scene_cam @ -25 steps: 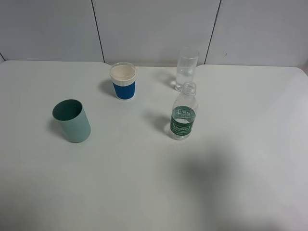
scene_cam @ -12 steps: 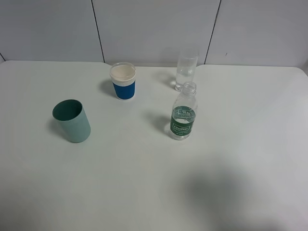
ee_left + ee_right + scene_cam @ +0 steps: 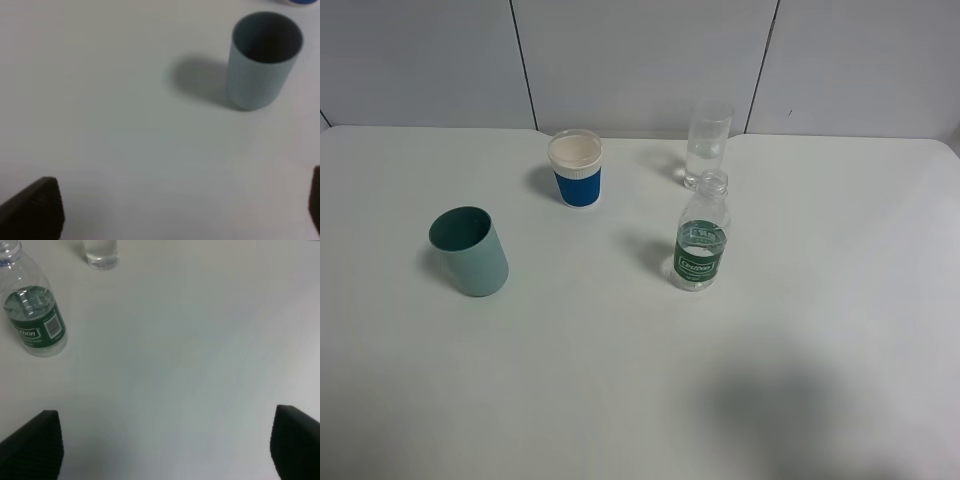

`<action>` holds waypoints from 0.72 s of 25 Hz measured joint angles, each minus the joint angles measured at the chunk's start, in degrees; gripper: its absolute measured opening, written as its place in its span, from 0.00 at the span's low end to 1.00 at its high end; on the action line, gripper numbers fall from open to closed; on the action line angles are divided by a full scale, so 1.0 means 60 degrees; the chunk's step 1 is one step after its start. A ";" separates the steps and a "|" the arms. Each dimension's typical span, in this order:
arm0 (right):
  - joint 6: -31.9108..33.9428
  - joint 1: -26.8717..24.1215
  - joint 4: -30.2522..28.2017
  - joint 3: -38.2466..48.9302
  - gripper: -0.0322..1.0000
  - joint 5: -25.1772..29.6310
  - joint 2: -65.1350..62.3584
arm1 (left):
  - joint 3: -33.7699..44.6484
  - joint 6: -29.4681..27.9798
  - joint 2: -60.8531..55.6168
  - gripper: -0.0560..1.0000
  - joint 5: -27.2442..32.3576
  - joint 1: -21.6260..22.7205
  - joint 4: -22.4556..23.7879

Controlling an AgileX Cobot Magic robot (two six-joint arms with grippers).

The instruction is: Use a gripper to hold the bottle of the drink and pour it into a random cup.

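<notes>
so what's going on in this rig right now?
Nothing is held yet. The small clear plastic bottle with the dark green label stands uncapped on the white table, just in front of the tall clear tumbler. The right gripper hangs above the table with jaws apart, bottle off to one side. The left gripper, also open, looks toward the teal plastic cup. A blue-and-white paper cup stands apart.

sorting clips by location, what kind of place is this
Probably a lab or test bench, not a kitchen: a bare white table against plain grey wall panels, with only a bottle, a clear tumbler and two other cups set out.
</notes>
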 joint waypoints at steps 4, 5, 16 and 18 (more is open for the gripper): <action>0.0000 0.0000 0.0000 0.0003 0.82 0.0000 0.0000 | 0.0000 0.0000 0.0000 0.99 0.0000 0.0000 0.0000; 0.0000 0.0000 0.0000 0.0003 0.82 0.0000 0.0000 | 0.0000 0.0000 0.0000 0.99 0.0000 0.0000 0.0000; 0.0000 0.0000 0.0000 0.0003 0.82 0.0000 0.0000 | 0.0000 0.0000 0.0000 0.99 0.0000 0.0000 0.0000; 0.0000 0.0000 0.0000 0.0003 0.82 0.0000 0.0000 | 0.0000 0.0000 0.0000 0.99 0.0000 0.0000 0.0000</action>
